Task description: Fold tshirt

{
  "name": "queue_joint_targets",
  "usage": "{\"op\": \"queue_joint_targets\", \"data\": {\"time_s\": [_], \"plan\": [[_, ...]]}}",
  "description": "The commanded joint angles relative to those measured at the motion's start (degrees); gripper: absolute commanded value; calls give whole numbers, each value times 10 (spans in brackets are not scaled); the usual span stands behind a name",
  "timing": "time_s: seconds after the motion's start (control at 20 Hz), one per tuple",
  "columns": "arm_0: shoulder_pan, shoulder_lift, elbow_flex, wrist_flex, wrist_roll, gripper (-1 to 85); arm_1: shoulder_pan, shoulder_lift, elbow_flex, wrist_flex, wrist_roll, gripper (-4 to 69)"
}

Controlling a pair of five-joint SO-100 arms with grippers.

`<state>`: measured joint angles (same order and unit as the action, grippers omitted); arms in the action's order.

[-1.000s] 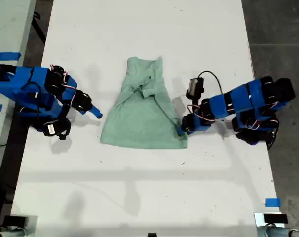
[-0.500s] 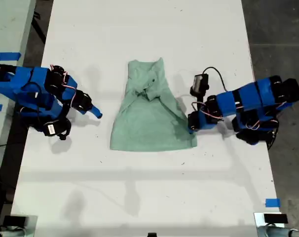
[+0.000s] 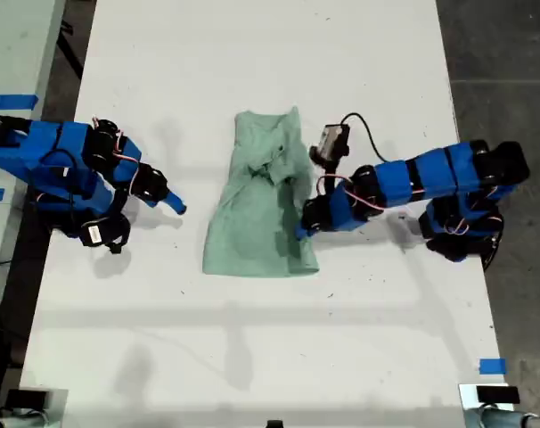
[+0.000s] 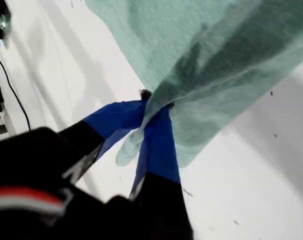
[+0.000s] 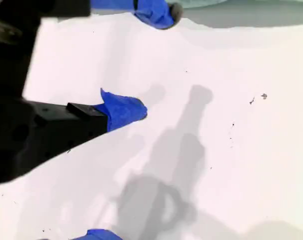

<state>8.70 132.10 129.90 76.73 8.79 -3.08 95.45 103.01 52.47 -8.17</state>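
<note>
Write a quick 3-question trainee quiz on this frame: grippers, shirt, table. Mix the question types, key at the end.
1. True or false: my first gripper is shut on the tshirt.
2. Multiple choice: my second gripper is (A) clamped on a sleeve, (B) open over bare table, off the cloth, (C) out of view.
3. Short answer: in the exterior view, which side of the tshirt is the holding arm on?

Key
1. True: its jaws pinch a bunched edge of the cloth.
2. B.
3. The exterior view's right.
</note>
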Motion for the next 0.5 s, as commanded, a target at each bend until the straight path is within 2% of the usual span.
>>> {"op": "queue_joint_targets", "data": {"time_s": [0.0,0.15,0.2,0.3,0.35,0.45], "plan": [[4,-3,-4,-10,-6,212,14,-89,-73,-81,4,-15],[2,-4,-4,-14,-2,212,10,-235,-128,-120,22,-16],[2,-4,-4,-15,-2,213,8,-276,-149,-120,28,8],[2,-4,-4,-16,-2,216,-1,-325,-192,-96,26,244],[2,-4,-5,-16,-2,216,-4,-324,-207,-76,26,281],[3,-4,-6,-14,-2,216,-6,-314,-288,50,19,310]]}}
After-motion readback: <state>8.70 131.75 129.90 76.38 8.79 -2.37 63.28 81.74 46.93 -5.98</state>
